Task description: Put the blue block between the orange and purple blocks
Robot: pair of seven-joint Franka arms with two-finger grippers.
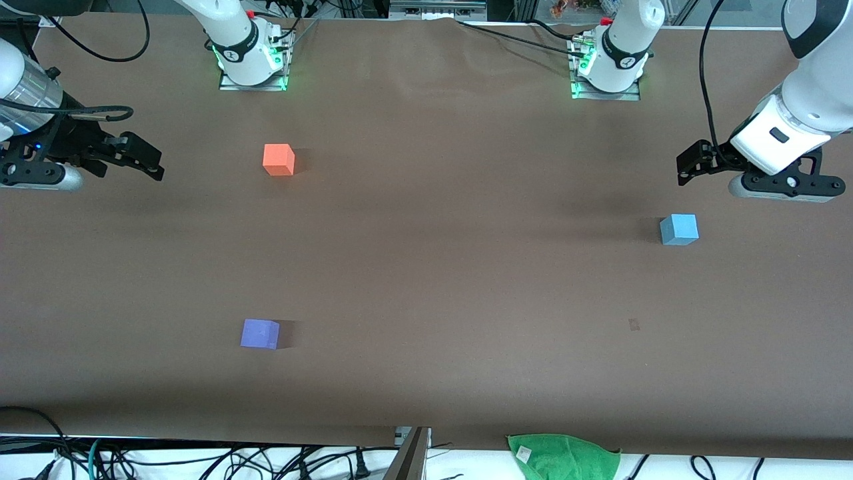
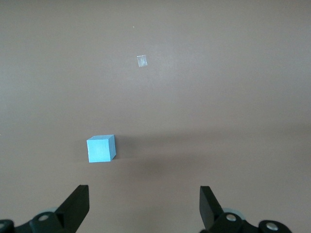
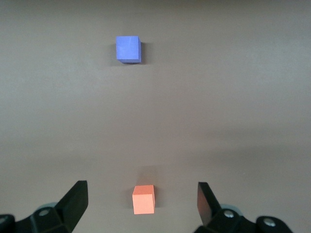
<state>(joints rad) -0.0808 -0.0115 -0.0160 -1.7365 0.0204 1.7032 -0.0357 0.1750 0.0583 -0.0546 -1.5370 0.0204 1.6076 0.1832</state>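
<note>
The light sky-blue block (image 1: 679, 229) sits on the brown table toward the left arm's end; it also shows in the left wrist view (image 2: 101, 148). My left gripper (image 1: 691, 165) hangs open and empty over the table beside it, and its fingers (image 2: 77, 204) are wide apart. The orange block (image 1: 278, 160) and the violet-purple block (image 1: 260, 333) sit toward the right arm's end, the purple one nearer the front camera. My right gripper (image 1: 148, 162) is open and empty. In the right wrist view the orange block (image 3: 144, 199) lies between its fingers (image 3: 206, 201), and the purple block (image 3: 129, 49) lies farther off.
A green cloth (image 1: 563, 456) lies at the table's front edge, with cables along that edge. A small pale mark (image 1: 634, 325) is on the table nearer the front camera than the blue block; it also shows in the left wrist view (image 2: 142, 61).
</note>
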